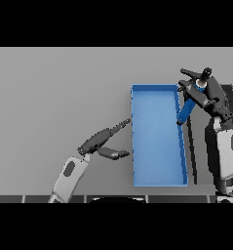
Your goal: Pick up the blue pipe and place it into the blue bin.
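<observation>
Left hand spread beside blue bin; right hand grips blue pipe.

Both arms were white and grey; each forearm bore a rounded white shell with a dark oval patch set into it; the left hand was dark, with slim tapered fingers; the right hand was dark and blocky at the wrist.

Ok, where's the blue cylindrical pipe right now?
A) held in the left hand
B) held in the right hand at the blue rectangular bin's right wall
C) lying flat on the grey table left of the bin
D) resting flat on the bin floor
B: the right hand is curled round the blue cylindrical pipe, which slants down beside the right wall of the blue rectangular bin; the left hand holds nothing.
</observation>
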